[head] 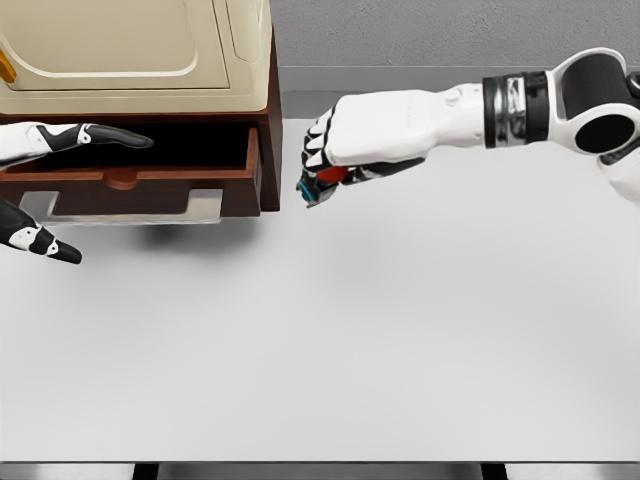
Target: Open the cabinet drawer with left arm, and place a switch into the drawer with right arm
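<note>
The right hand (345,150), white with black finger joints, is curled tight around a small switch with red and teal-blue parts (322,183). Only the switch's lower end shows beneath the knuckles, poking out toward seven o'clock; its long axis cannot be judged. Hand and switch hang above the white tabletop (400,340), just to the three o'clock side of the dark brown wooden cabinet (268,150), outside the drawer.

The left hand (60,190) shows only at the nine o'clock edge: one finger (110,136) stretches straight toward three o'clock over the open wooden drawer (150,180), another points toward five o'clock below the drawer front. These fingers are spread and grip nothing.

The drawer is pulled out, its interior dark, contents not discernible. A cream-coloured boxy appliance (130,50) sits on top of the cabinet.
</note>
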You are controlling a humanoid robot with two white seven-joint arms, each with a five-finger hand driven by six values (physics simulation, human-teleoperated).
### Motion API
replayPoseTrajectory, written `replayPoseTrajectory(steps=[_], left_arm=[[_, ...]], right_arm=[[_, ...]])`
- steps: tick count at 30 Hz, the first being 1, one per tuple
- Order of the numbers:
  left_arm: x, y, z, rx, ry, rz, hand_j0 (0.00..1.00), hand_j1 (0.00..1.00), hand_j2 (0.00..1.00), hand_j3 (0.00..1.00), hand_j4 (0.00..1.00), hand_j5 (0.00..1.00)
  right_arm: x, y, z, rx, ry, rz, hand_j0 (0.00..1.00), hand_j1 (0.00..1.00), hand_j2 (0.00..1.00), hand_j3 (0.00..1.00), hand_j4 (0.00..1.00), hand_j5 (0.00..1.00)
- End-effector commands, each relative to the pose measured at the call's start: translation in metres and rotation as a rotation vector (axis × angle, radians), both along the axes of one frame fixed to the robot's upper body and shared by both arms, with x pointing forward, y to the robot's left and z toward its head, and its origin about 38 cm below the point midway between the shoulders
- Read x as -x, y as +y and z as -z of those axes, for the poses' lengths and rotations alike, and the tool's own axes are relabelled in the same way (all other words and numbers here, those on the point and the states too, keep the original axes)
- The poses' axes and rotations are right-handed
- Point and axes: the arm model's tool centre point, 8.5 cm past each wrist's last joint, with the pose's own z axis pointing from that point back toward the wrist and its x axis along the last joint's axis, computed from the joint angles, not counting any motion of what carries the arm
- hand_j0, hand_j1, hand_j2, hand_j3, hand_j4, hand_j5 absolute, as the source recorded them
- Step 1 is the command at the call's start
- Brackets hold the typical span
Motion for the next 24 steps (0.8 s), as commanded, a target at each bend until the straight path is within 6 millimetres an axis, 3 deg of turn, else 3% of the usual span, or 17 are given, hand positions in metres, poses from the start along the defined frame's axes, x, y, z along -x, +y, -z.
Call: replayPoseTrajectory(steps=[1,14,24], left_arm=[[0.000,0.000,-0.001,0.008,0.003,-0.002,1.00,1.00,1.00,1.00,1.00,1.00],[-0.002,-0.004,0.001,0.019,0.003,0.010,1.00,1.00,1.00,1.00,1.00,1.00],[-0.002,-0.004,0.001,0.019,0.005,0.010,1.00,1.00,1.00,1.00,1.00,1.00]], right_arm=[[0.001,0.003,0.000,-0.006,0.006,-0.005,0.48,0.48,0.48,0.48,0.48,0.48],[0.006,0.038,-0.036,-0.003,-0.073,-0.088,0.48,0.48,0.48,0.48,0.48,0.48],[-0.003,0.080,-0.043,0.007,-0.072,-0.130,0.48,0.48,0.48,0.48,0.48,0.48]])
